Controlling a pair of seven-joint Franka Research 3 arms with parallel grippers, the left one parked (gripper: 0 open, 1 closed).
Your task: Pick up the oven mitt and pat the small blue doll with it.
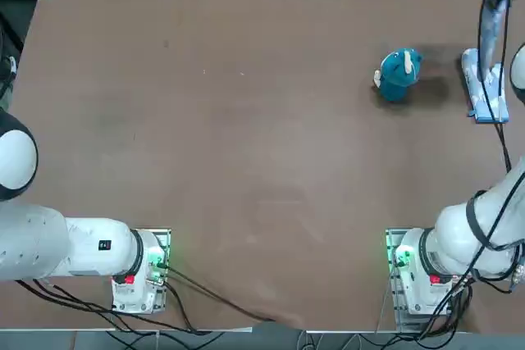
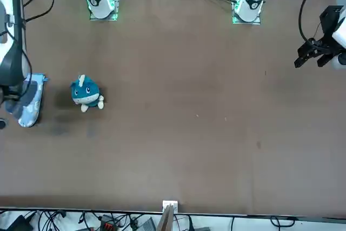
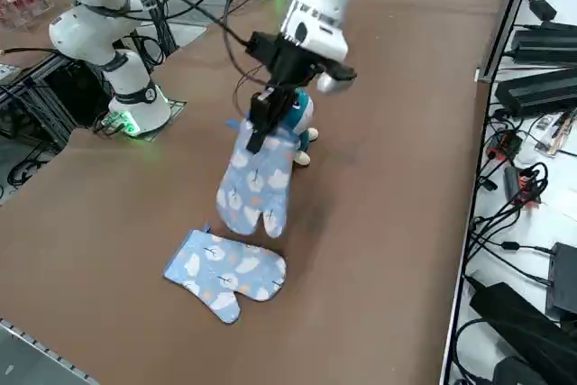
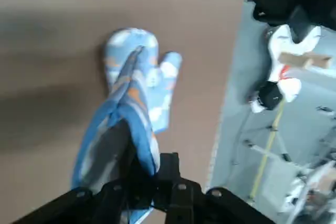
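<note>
My right gripper (image 3: 261, 122) is shut on the cuff of a light-blue patterned oven mitt (image 3: 253, 183), which hangs straight down from it above the table. In the wrist view the fingers (image 4: 137, 174) pinch the folded mitt (image 4: 118, 135). The small blue doll (image 1: 399, 74) stands upright on the table, also seen in the front view (image 2: 85, 94). In the right side view the doll (image 3: 300, 113) is partly hidden behind the gripper. The held mitt (image 1: 492, 22) hangs apart from the doll, nearer the table's right edge.
A second light-blue mitt (image 3: 225, 272) lies flat on the table below the held one, near the right edge (image 1: 484, 86). Cables and equipment (image 3: 532, 87) lie past the table's far edge. The brown tabletop (image 1: 246, 137) spreads left of the doll.
</note>
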